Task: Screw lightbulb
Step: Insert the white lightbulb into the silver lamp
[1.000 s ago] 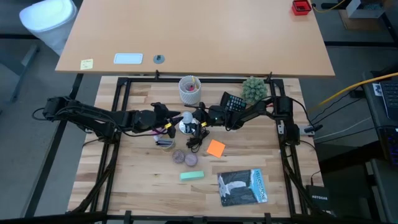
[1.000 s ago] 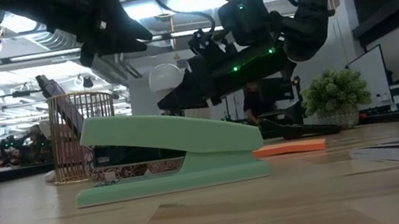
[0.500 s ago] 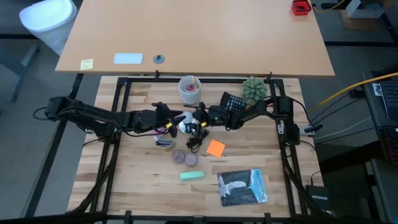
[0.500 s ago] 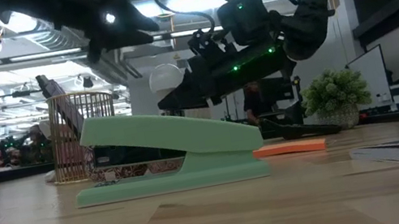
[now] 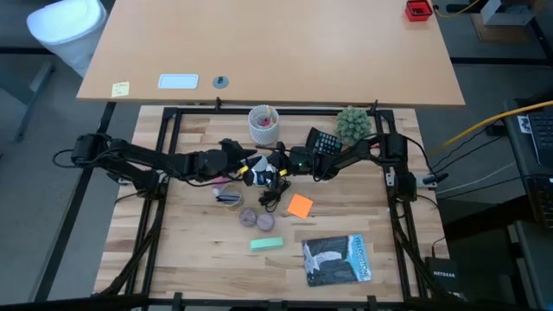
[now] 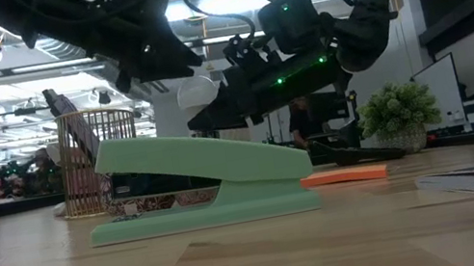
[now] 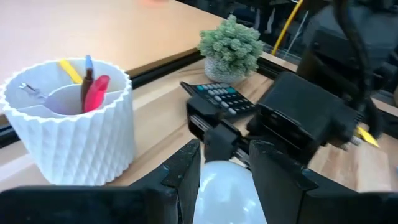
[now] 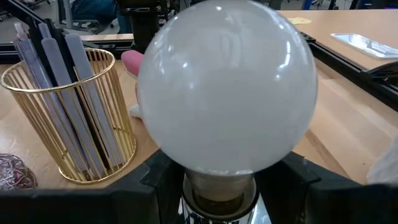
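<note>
**Two grippers meet at the lightbulb above the table's middle**

Two dark arms are seen reaching toward each other over the wooden table (image 5: 199, 250) in the high view. The lightbulb (image 8: 227, 87) is clamped at its narrow base between the fingers of the right gripper (image 5: 275, 167), with its white globe pointing up; it sits on a lamp base that stands on the table. The left gripper (image 5: 251, 168) is placed around the globe, its fingers (image 7: 183, 171) spread apart on either side of the white glass (image 7: 224, 193); whether they touch it cannot be told.

A white cup of pens (image 5: 263, 124) is set just beyond the grippers on the far side, with a calculator (image 5: 324, 141) and a small green plant (image 5: 352, 124) to its right. A gold wire holder (image 8: 68, 118) is seen near the bulb in the right wrist view. On the near side, an orange notepad (image 5: 300, 206), a green stapler (image 6: 203, 188) and a dark booklet (image 5: 337, 259) are laid on the wood.
</note>
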Robot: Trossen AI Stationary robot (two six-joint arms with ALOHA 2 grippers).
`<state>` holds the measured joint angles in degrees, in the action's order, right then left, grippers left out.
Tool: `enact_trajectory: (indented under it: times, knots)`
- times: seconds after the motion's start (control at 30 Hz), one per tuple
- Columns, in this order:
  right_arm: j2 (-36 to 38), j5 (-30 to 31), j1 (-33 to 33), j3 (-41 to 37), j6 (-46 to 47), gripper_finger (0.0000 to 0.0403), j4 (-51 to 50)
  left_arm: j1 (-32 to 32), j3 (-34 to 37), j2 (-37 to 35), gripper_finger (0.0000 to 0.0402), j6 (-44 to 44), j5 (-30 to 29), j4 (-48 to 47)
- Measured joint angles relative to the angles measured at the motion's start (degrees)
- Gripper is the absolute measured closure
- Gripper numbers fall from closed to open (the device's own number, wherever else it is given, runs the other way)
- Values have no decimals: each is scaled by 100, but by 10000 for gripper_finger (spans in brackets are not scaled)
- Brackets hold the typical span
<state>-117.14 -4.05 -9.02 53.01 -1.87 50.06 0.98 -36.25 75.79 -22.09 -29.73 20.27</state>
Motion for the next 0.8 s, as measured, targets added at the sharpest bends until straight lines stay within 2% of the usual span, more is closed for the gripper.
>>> enact_trajectory:
  times: [0.8]
  knots:
    - [-2,0,-1,-7,0,226,-7,25,-2,-2,273,-78,143,-334]
